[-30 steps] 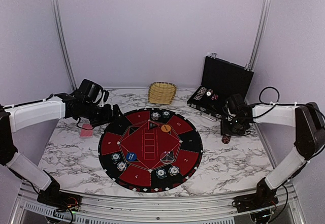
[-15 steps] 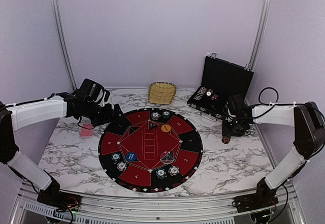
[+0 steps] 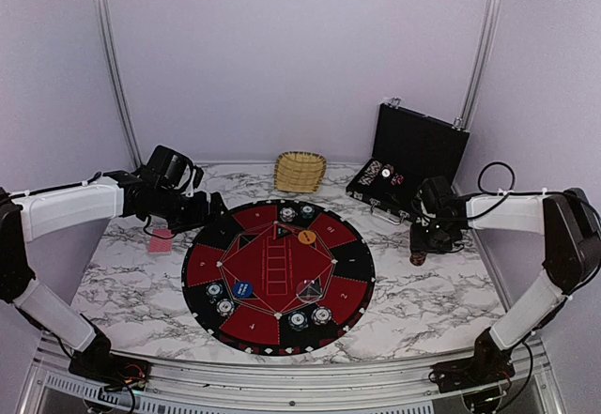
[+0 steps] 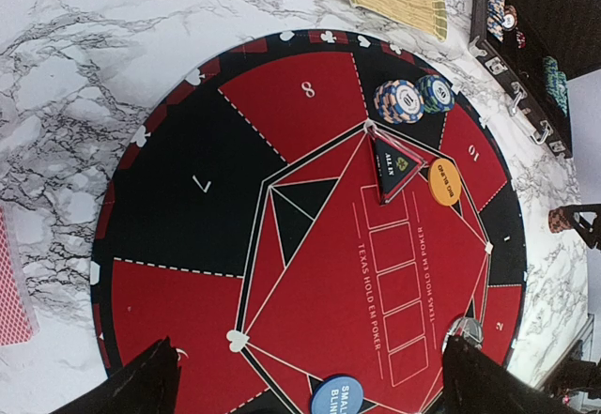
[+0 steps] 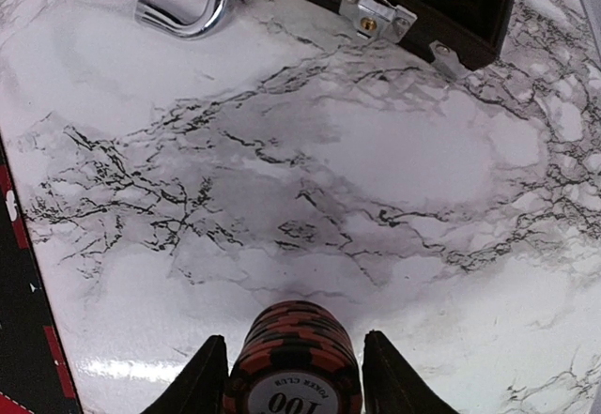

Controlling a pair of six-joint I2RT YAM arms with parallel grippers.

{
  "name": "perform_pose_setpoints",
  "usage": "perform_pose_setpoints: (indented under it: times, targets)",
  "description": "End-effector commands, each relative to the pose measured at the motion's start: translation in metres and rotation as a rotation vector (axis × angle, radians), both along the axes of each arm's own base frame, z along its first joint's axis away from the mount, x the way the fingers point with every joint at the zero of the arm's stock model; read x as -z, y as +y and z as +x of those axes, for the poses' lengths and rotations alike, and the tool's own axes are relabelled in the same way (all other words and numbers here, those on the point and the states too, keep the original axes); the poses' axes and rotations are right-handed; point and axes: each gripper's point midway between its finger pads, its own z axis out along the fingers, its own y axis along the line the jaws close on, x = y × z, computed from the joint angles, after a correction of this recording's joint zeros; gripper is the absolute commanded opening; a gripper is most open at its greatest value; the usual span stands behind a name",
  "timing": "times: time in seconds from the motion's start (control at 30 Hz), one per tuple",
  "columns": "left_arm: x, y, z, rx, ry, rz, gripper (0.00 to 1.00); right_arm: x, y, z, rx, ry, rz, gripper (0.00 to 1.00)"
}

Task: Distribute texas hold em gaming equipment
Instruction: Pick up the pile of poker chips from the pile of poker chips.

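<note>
A round black-and-red numbered mat [image 3: 272, 278] lies on the marble table [image 3: 432, 292]. A wicker basket [image 3: 300, 171] sits at its twelve o'clock, an open black case [image 3: 413, 156] at two o'clock.

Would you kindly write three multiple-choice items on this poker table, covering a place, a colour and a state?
1. The dark red chip stack is: A on the mat; B between the fingers of the right gripper; C in the basket.
2. The disc beside the triangular marker is: A green; B orange; C white.
3. The black case is: A open; B shut; C overturned.
Answers: B, a finger flanks the stack on each side. B, it shows orange. A, its lid stands up.
</note>
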Motion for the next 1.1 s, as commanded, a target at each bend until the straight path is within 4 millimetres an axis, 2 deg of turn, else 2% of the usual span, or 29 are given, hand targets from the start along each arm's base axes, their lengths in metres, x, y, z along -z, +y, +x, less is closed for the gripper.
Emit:
perform_pose_setpoints:
  times: [0.0, 0.53, 1.07]
  targets:
    - [-0.003, 0.000, 0.000, 0.006, 0.005, 0.014, 0.99, 0.000, -0.002, 0.004, 0.012, -0.011, 0.004, 0.48]
    - [-0.004, -0.001, -0.001, 0.006, 0.004, 0.008, 0.99, -0.011, -0.004, 0.004, 0.012, -0.020, -0.003, 0.33]
    - [-0.003, 0.000, 0.000, 0.003, 0.004, 0.015, 0.99, -0.039, -0.003, 0.011, 0.000, -0.057, -0.007, 0.31]
